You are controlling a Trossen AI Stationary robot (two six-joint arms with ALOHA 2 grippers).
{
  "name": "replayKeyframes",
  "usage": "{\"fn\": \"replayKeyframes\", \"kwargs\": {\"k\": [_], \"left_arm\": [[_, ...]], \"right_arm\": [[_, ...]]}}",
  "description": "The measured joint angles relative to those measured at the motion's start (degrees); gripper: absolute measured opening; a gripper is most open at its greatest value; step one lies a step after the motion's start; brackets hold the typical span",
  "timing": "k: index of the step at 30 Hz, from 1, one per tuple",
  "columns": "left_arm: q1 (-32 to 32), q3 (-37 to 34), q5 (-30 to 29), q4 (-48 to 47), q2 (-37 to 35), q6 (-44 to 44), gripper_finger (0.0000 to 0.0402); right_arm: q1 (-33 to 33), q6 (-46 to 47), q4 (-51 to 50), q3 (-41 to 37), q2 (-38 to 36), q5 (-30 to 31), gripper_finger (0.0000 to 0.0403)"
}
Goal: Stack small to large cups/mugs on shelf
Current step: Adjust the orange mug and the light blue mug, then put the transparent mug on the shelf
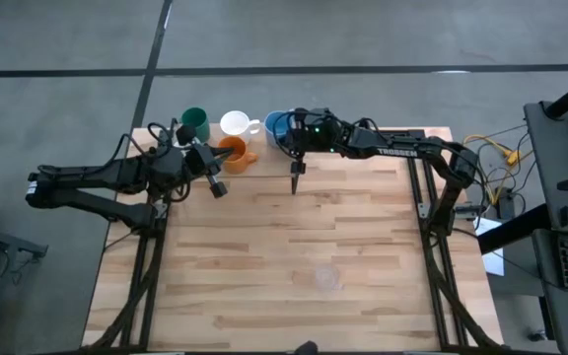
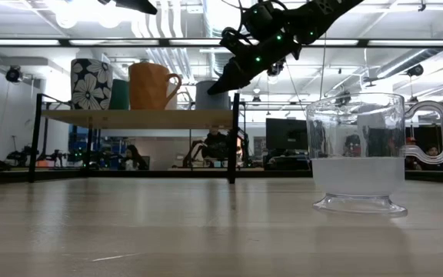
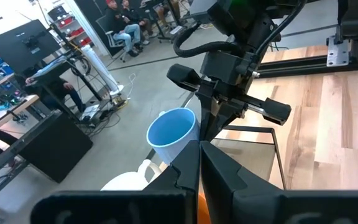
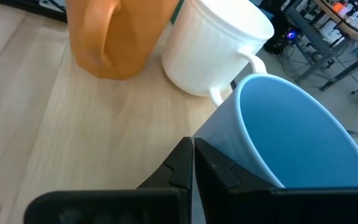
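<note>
Hovering at top centre of the high view, right gripper (image 1: 295,184) has its fingers pressed together, holding nothing, just beside the light blue cup (image 1: 278,124). Left gripper (image 1: 217,186) is likewise closed and empty, near the orange mug (image 1: 233,153). The green cup (image 1: 195,121), white mug (image 1: 235,124), orange and blue all sit on the shelf (image 1: 274,163); all look empty. The clear cup (image 2: 358,152) stands alone on the table at lower centre, probably light, rigid, slippery: pinch the rim wall or handle.
</note>
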Motion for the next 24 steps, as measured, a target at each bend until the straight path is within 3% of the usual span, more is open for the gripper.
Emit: {"fn": "replayKeyframes", "kwargs": {"k": [24], "left_arm": [[0.00, -0.10, -0.08, 0.08, 0.00, -0.04, 0.0000]], "right_arm": [[0.65, -1.43, -0.34, 0.00, -0.55, -0.12, 0.0009]]}}
